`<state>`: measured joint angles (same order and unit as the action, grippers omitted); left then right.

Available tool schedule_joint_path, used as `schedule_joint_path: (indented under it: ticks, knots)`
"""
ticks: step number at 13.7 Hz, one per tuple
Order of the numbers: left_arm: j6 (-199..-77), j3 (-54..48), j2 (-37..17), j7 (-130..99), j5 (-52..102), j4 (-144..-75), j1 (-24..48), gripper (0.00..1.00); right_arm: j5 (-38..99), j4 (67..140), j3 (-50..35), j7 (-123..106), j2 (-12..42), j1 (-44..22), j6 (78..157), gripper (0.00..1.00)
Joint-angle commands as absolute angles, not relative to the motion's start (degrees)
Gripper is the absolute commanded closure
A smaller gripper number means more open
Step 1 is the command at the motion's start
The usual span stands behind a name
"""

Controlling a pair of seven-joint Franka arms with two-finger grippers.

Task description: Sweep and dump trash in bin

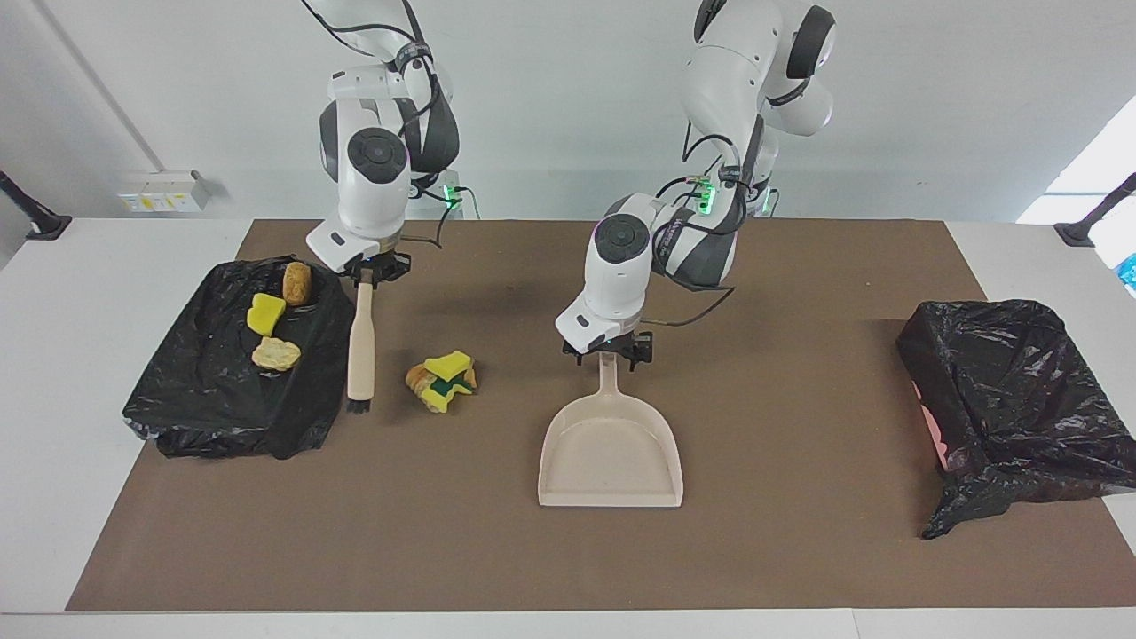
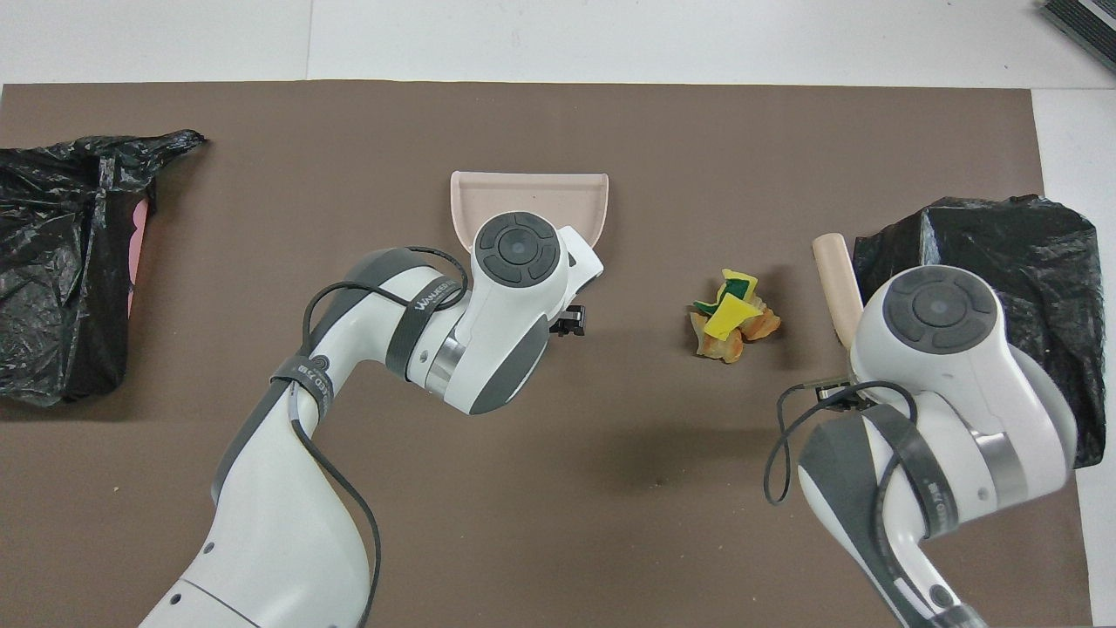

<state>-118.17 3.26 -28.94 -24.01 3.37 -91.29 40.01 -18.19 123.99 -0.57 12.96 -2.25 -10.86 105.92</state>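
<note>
A pile of trash, yellow and green sponge bits with tan lumps, lies on the brown mat. My right gripper is shut on the top of the beige brush. The brush hangs bristles-down between the pile and the black-bagged bin at the right arm's end. In that bin lie three more scraps. The beige dustpan lies flat mid-table. My left gripper is open, its fingers on either side of the dustpan handle's end.
A second black-bagged bin stands at the left arm's end of the table, with pink showing at one side. The brown mat covers most of the white table.
</note>
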Motion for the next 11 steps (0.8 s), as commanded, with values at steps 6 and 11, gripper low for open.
schedule_joint_path:
  ticks: [6, 11]
  knots:
    - [-114.2, 3.8, -27.9, -25.0, 3.3, -90.4, 40.5, 0.15, -15.3, 125.8, -1.1, 17.2, 1.8, -14.0, 110.8, 1.0]
    - [-114.2, 3.8, -27.6, -25.0, 3.3, -89.9, 40.6, 0.51, -15.3, 125.8, -1.1, 19.2, 1.8, -14.8, 111.1, 1.0]
